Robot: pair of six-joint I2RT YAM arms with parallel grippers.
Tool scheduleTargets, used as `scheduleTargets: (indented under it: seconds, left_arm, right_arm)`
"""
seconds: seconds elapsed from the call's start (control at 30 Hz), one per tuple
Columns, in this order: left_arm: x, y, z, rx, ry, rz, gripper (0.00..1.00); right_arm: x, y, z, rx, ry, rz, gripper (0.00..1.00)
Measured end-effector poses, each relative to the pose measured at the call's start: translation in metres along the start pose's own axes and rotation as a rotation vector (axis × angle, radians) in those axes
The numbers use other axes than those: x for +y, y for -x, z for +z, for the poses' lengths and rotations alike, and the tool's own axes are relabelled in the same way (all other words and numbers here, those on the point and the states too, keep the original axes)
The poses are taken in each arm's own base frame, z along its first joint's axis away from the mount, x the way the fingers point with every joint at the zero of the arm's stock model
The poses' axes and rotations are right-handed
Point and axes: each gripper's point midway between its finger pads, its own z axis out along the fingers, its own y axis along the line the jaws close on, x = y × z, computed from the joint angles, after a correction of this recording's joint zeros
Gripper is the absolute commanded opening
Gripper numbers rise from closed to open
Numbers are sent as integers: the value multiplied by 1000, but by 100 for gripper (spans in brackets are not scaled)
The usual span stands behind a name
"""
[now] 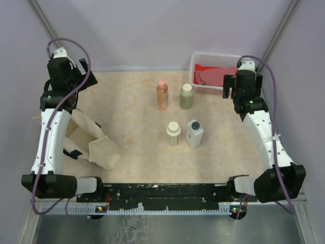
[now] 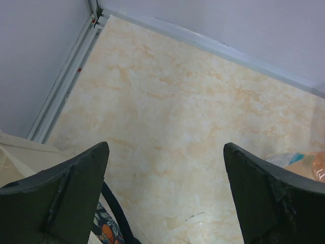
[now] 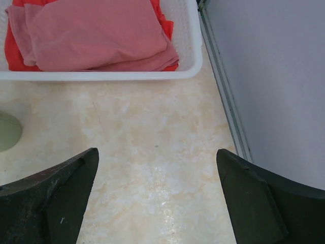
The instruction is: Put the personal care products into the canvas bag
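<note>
Four bottles stand mid-table: orange with pink cap [image 1: 162,95], olive-green with pale cap [image 1: 186,96], cream round [image 1: 173,133], white square with dark cap [image 1: 194,133]. The beige canvas bag [image 1: 103,150] with navy straps sits at the near left, partly hidden under my left arm. My left gripper [image 1: 66,80] is open and empty, high over the far-left table, behind the bag. In the left wrist view the gripper [image 2: 165,203] frames bare table, with the bag's edge [image 2: 20,155] lower left and the orange bottle [image 2: 312,165] at the right edge. My right gripper [image 1: 242,90] [image 3: 157,203] is open and empty, right of the bottles.
A white mesh basket [image 1: 203,57] [image 3: 190,61] holding a red cloth [image 1: 210,75] [image 3: 96,33] stands at the far right, just behind the right gripper. The olive-green bottle's lower body shows at the right wrist view's left edge. Walls close in the table on three sides.
</note>
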Motion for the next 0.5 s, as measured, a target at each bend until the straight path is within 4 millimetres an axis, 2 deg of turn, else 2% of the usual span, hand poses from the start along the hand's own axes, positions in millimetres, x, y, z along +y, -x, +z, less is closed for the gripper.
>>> scheduleTargets:
  seconds: [0.17, 0.3, 0.4, 0.5]
  left_arm:
    - [6, 5, -2, -21, 26, 26, 100]
    - [11, 15, -3, -56, 37, 134, 99]
    - [4, 21, -6, -51, -19, 251, 100]
    - [-3, 33, -10, -48, -52, 295, 100]
  right_arm:
    - [1, 0, 0, 0, 4, -1, 99]
    - [1, 0, 0, 1, 8, -2, 99]
    - [1, 0, 0, 1, 8, -3, 99]
    - [1, -1, 0, 2, 8, -8, 99]
